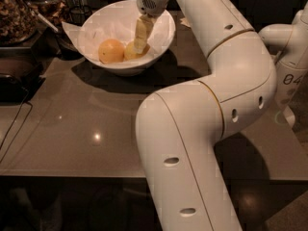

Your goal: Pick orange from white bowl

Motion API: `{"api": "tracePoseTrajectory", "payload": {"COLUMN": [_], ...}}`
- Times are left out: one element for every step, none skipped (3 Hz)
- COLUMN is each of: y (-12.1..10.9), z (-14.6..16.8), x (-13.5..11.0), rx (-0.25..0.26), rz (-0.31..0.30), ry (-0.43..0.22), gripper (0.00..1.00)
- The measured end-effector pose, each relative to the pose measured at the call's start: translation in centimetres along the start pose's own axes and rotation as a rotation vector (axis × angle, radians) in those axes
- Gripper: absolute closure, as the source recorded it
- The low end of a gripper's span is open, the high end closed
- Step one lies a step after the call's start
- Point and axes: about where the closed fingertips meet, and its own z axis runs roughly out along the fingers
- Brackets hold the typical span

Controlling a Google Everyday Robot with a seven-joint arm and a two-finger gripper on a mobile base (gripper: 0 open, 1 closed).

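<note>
The white bowl (161,40) stands at the back of the grey table, lined with white paper. Two round fruits lie in it side by side. The paler, yellowish orange (129,53) is the right one. The deeper orange fruit (110,50) is the left one. My gripper (140,46) reaches down into the bowl from above. It is right against the pale orange and hides that fruit's right side. My large white arm (207,109) fills the right half of the view.
Dark jars and containers with snacks (17,13) stand at the back left. A black tray (12,83) and a cable (14,124) lie at the left edge. A white robot part (291,61) stands at the right. The table's front edge (72,174) is near.
</note>
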Motion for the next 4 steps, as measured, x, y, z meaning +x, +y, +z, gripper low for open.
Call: {"api": "tracePoseTrajectory", "payload": {"y": [0.4,0.9,1.0,1.3], "z": [0.2,0.5,1.0,1.7], "x": [0.4,0.6,0.6,0.7], "rx": [-0.016,-0.034,-0.042,-0.061], "rz": [0.019,0.035,0.037,0.041], "ry": [0.013,0.013,0.027,0.030], "gripper": [0.22,0.32,0.36,0.36]}}
